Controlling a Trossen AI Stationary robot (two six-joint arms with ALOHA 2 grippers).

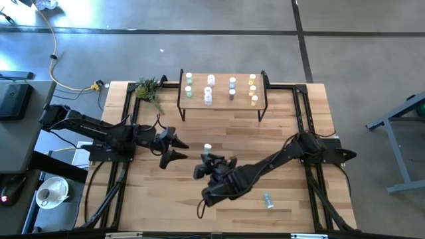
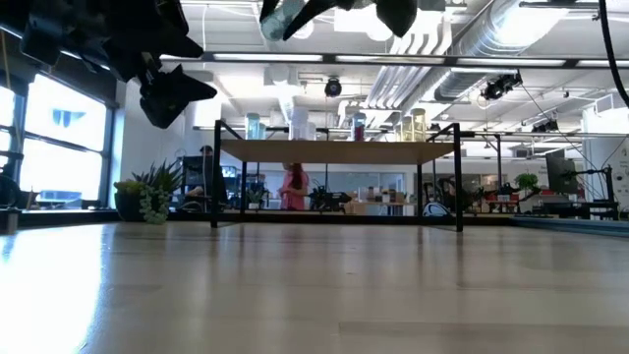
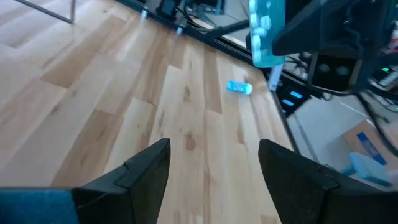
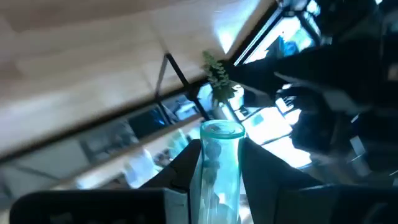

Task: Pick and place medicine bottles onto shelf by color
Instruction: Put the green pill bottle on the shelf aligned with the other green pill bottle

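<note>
Fingers of the right gripper (image 4: 214,180) are clamped on a light blue bottle (image 4: 219,163), one finger on each side of its body; in the right wrist view the bottle's rim shows above the fingertips. In the high view this right gripper (image 1: 211,159) sits at the centre of the frame, above the bench (image 1: 279,139), with the white cap of the held bottle (image 1: 208,147) visible at its tip. The left wrist view shows the same bottle (image 3: 266,34) at the upper right of the frame, lifted clear of the bench surface.

Fingers of the left gripper (image 1: 178,147) stand wide apart and hold nothing; the left gripper is left of centre in the high view, just beside the right gripper. Both dark fingers (image 3: 140,177) show at the bottom of the left wrist view with bare bench between them.

The shelf (image 1: 222,103) stands at the upper centre of the high view and carries bottles in four columns. A second light blue bottle (image 1: 268,199) lies on its side on the bench at the lower right of the high view, well apart from the shelf. A small plant (image 1: 149,88) stands just left of the shelf.
</note>
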